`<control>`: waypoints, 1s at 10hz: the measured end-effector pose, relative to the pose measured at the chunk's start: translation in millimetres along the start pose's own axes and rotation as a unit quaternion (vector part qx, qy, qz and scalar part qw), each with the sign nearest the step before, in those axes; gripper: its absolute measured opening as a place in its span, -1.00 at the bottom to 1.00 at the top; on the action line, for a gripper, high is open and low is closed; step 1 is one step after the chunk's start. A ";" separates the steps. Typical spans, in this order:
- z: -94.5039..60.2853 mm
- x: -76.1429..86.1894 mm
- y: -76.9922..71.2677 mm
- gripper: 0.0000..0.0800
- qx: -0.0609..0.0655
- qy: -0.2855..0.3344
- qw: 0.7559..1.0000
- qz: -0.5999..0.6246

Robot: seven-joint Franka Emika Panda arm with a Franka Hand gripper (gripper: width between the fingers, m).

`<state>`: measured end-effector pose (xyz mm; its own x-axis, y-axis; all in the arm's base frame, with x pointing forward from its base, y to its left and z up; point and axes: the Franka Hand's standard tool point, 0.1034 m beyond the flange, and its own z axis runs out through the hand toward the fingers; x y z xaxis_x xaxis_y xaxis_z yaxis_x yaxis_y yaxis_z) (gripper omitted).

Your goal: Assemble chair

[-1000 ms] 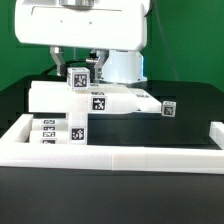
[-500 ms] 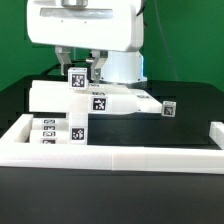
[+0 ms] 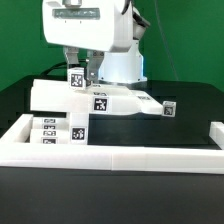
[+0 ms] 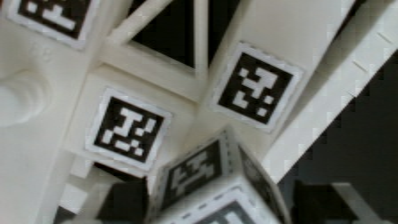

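The chair's white seat plate (image 3: 55,97) lies behind the border wall, with a tag on its front face. A short square leg (image 3: 77,80) with a tag stands upright on the plate's top edge. My gripper (image 3: 80,67) comes down from above and is shut on this leg. In the wrist view the leg (image 4: 222,185) fills the space between the jaws of my gripper (image 4: 231,206), and one dark finger (image 4: 350,196) shows on each side of it. Tagged faces of the seat plate (image 4: 125,125) fill the rest of that view.
Another tagged square post (image 3: 77,130) stands in front of the plate, beside small tagged parts (image 3: 46,131). A bar with a tag (image 3: 167,108) sticks out at the exterior view's right. The long low border wall (image 3: 120,158) runs along the front.
The arm's wide white hand has turned and now looks narrower, shifted toward the exterior view's right. The leg has stayed in about the same place.
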<state>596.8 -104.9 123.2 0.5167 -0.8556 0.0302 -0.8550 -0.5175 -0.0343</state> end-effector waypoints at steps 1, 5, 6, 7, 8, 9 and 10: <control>0.2 -0.4 -0.3 0.18 0.001 -0.001 1.000 0.009; 2.1 0.0 1.1 0.58 -0.001 -0.001 0.997 -0.077; 2.1 0.2 1.2 0.62 -0.001 -0.001 0.991 -0.137; 2.1 -0.3 0.8 0.62 -0.001 -0.001 0.983 -0.182; 1.6 0.1 0.6 0.62 0.000 -0.001 0.972 -0.235; 0.9 0.2 0.4 0.62 0.000 0.000 0.958 -0.287; 0.9 0.5 0.7 0.62 0.000 0.000 0.946 -0.324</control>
<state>596.5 -105.7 122.3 0.9322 -0.3593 0.0446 -0.3592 -0.9332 -0.0094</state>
